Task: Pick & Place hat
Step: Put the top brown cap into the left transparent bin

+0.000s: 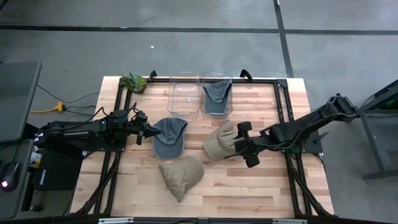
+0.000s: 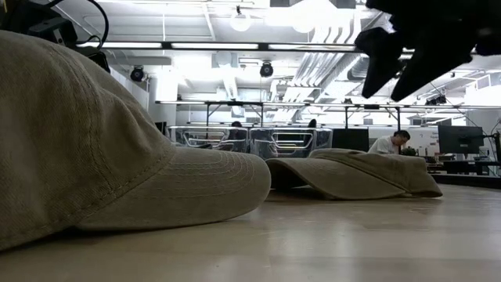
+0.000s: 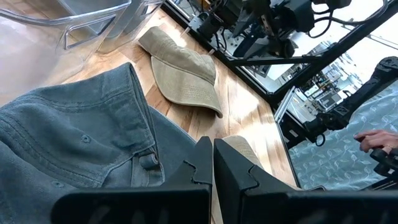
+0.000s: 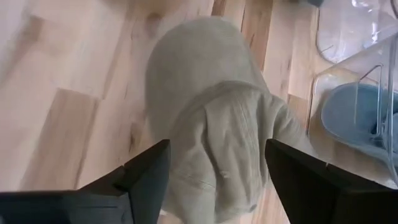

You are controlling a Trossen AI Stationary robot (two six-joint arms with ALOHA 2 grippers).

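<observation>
A blue-grey cap point(image 1: 169, 137) lies flat on the table left of centre. My left gripper point(image 1: 151, 133) point(image 3: 212, 163) is shut, level, with its tips at the cap's left rear edge point(image 3: 146, 160). A tan cap point(image 1: 219, 142) point(image 4: 214, 118) lies right of centre. My right gripper point(image 1: 242, 145) point(image 4: 217, 163) hovers above its right side, part open, with one finger on each side and touching nothing; the low view shows this gripper point(image 2: 411, 59) well above that cap point(image 2: 352, 174). A second tan cap point(image 1: 181, 175) point(image 2: 86, 149) rests near the near edge. My left gripper comes level from the table's left, its shut fingers point(image 3: 186, 171) right beside the blue-grey cap's rear edge by the strap loop. No cloth shows between them. Whether they touch the cap, I cannot tell.
Two clear bins stand at the far edge: the left one point(image 1: 185, 95) holds nothing, the right one point(image 1: 217, 94) holds a blue-grey cap. A green plant point(image 1: 134, 81) sits at the far left corner. A person's hand point(image 3: 379, 138) shows beyond the table's near edge.
</observation>
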